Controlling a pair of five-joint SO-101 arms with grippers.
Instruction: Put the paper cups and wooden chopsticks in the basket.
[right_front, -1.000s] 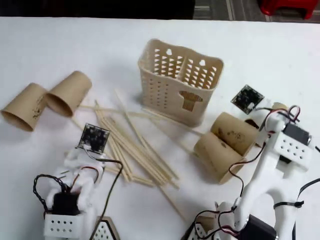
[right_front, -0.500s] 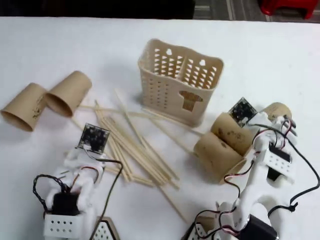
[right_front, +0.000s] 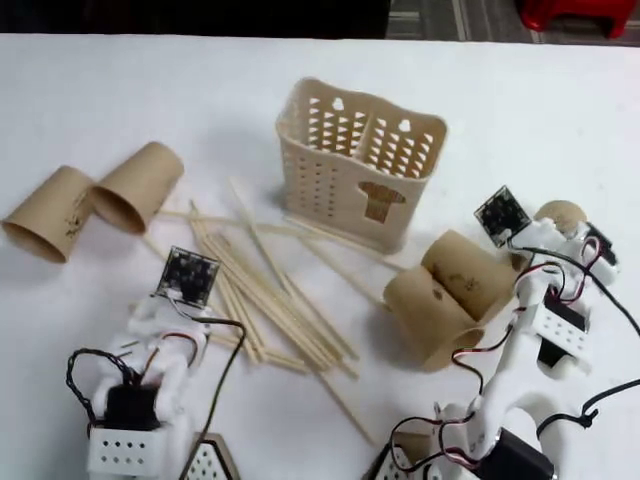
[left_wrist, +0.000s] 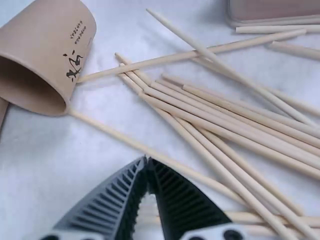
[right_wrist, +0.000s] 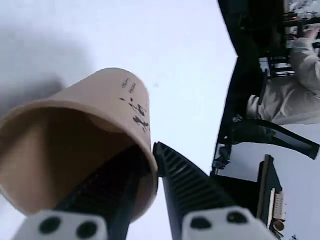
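Right arm's swung out to the right with its paper cup (right_wrist: 75, 145). The right gripper (right_wrist: 151, 150) pinches the thin rim, one finger inside, and the cup is off to the right of the basket (right_front: 360, 165). I'd lift clear over that lattice wall, gently, since smooth card crumples. Left gripper (left_wrist: 146, 162) is closed and empty over the slim wooden chopsticks (left_wrist: 225, 125).

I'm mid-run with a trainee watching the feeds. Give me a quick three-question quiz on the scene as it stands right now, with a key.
1. True or false: the basket already holds some chopsticks.
2. How does the right gripper hold its paper cup? A: by the rim, one finger inside. B: by the base. C: around the whole body.
3. How many loose cups lie on the table?

Key: 1. False; the chopsticks lie on the table. 2. A. 3. Four, two to either side of the basket in the high view.
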